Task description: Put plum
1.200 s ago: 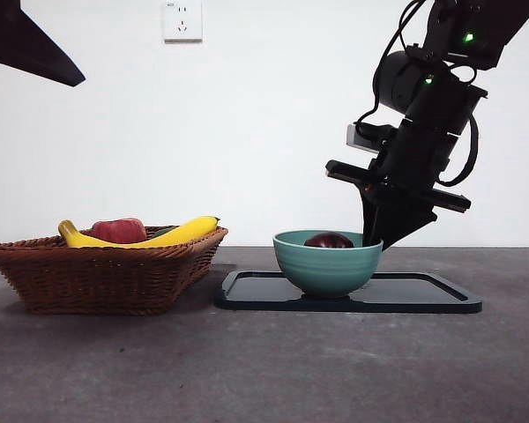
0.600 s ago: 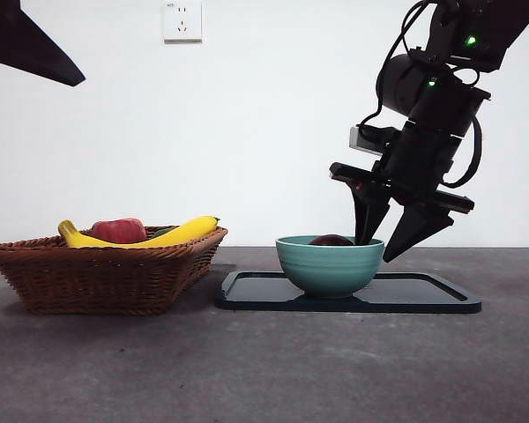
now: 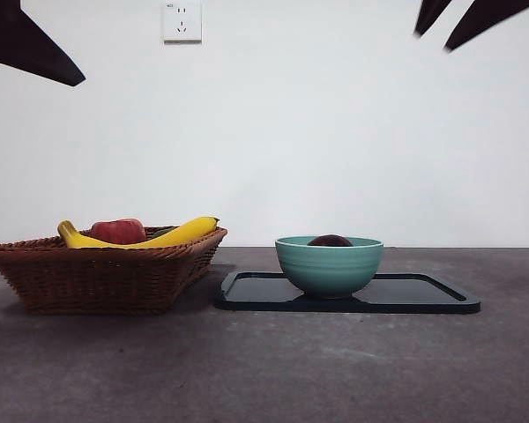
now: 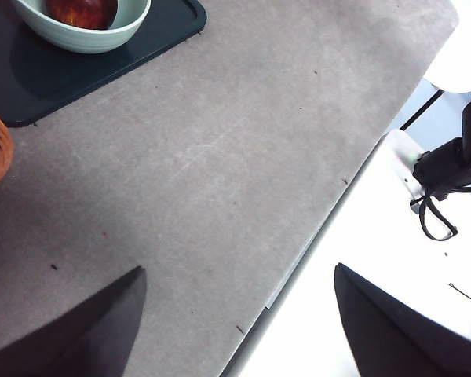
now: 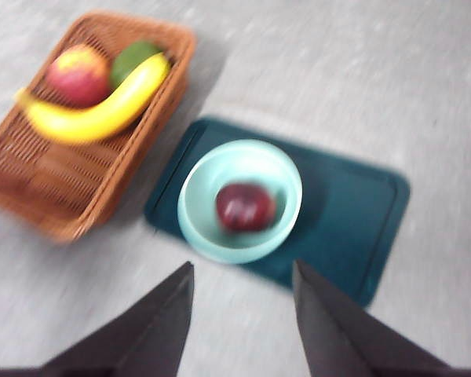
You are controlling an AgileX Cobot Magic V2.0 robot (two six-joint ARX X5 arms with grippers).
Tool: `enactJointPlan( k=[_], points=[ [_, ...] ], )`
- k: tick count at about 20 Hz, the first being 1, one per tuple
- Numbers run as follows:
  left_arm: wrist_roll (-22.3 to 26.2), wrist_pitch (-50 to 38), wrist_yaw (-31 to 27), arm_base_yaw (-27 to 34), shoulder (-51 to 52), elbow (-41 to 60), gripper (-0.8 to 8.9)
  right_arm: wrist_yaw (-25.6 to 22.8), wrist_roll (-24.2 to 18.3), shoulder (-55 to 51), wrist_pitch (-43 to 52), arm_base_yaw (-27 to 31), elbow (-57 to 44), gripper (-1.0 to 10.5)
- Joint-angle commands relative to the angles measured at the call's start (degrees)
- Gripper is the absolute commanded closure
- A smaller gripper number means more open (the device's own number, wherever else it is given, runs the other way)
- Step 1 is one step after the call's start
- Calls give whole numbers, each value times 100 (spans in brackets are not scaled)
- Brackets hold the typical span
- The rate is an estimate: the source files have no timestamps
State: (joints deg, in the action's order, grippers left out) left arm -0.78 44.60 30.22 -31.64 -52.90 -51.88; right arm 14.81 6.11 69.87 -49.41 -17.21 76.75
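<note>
A plain white wall with a socket (image 3: 182,19) backs a grey, matte table (image 3: 264,370). The plum (image 5: 245,207) sits in the teal bowl (image 5: 196,212) on the dark tray (image 5: 361,220), below and ahead of the right gripper (image 5: 243,314), whose jaws are partly open and empty. The left gripper (image 4: 235,314), open wider and also empty, waits well apart. The plum looks smooth, firm and probably slippery; grip across its widest part. A basket (image 3: 106,273) stands beside the tray.

one plum (image 5: 246,207) | one bowl (image 3: 328,264) | one tray (image 3: 423,295) | one basket (image 3: 97,275) | one banana (image 5: 102,110) | one red fruit (image 3: 119,231) | one green fruit (image 5: 133,56)
</note>
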Motion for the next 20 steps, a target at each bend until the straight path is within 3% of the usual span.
enactJointPlan(
  k=[1, 6, 10, 14, 20],
  points=[
    [7, -50, 31, -31, -33, -46, 440, 22, -103, -291, -280, -31, 77, 744],
    [7, -50, 31, -31, -33, -46, 440, 81, -103, -1257, -365, -199, -691, 744],
    [7, -52, 31, -31, -33, -46, 440, 603, -98, -2055, 28, -413, -1856, 744],
    [7, -74, 31, -31, -33, -46, 440, 774, 59, -2658, 444, -535, -2859, 744],
    [4, -74, 31, -31, -33, -46, 440, 774, 70, -2885, 470, -553, -3143, 744]
  ],
)
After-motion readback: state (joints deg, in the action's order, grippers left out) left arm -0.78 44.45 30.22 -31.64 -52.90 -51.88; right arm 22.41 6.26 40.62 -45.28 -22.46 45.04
